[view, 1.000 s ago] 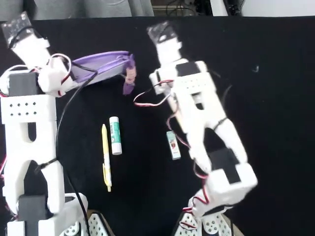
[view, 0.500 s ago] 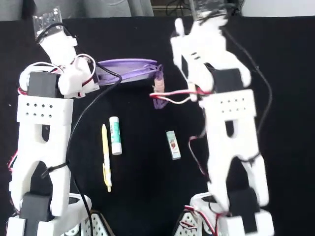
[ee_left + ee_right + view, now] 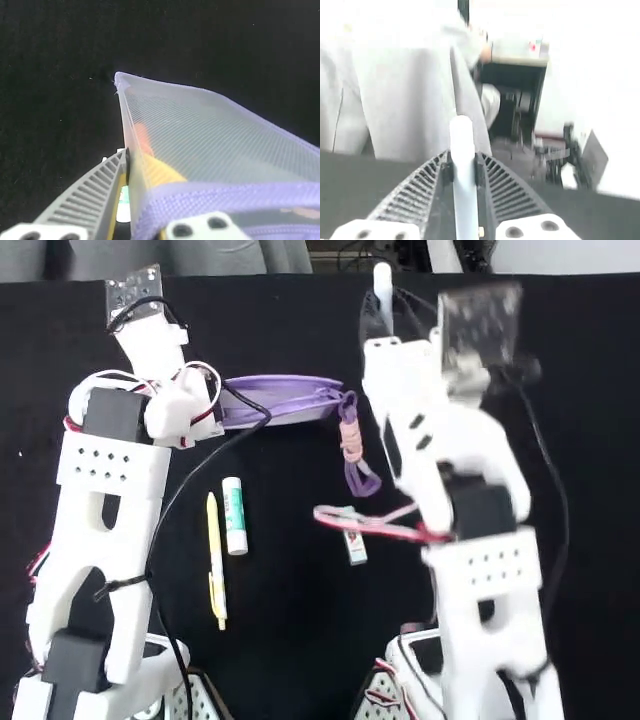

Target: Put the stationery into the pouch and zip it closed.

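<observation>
On the black bench [image 3: 560, 360] the purple pouch [image 3: 280, 400] lies across the far side. One end is clamped in the left pincer [image 3: 195, 405], closed tight on the purple edge [image 3: 200, 197], and the mesh side runs away from the pincer. The pouch's cord [image 3: 350, 445] trails off the other end, near the right arm. The right pincer [image 3: 462, 167] is raised at the bench's far edge, closed around a white stick [image 3: 461, 140] that pokes out past its tips. Nearer the arms' bases lie the pen [image 3: 215, 560], the glue stick [image 3: 234, 515] just beside it, and the eraser [image 3: 356, 548], well apart from both pincers.
</observation>
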Available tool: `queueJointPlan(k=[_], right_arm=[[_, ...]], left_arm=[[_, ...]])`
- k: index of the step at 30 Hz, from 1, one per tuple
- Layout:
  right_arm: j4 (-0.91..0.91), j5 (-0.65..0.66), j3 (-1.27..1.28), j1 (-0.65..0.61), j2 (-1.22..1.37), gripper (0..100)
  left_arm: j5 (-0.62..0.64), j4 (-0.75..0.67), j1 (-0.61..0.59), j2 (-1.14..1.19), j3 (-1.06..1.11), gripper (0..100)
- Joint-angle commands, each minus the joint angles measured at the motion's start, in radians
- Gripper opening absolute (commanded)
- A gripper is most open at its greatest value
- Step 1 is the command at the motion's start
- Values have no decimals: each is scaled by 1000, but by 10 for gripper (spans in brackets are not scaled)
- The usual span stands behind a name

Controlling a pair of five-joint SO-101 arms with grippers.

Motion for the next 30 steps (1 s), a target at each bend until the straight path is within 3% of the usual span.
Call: queueJointPlan(k=[1,14,22,30], right_arm=[[-135,-6,108,-46,-165,11],[-365,-6,404,-299,-555,11],[-674,-98,576,-356,-513,11],[-815,-95,591,-356,-418,11]], left_arm=[[12,-8,13,-8,-10,30],[12,-3,15,-8,8,30],[8,-2,30,-17,12,30],[8,2,30,-17,15,30]])
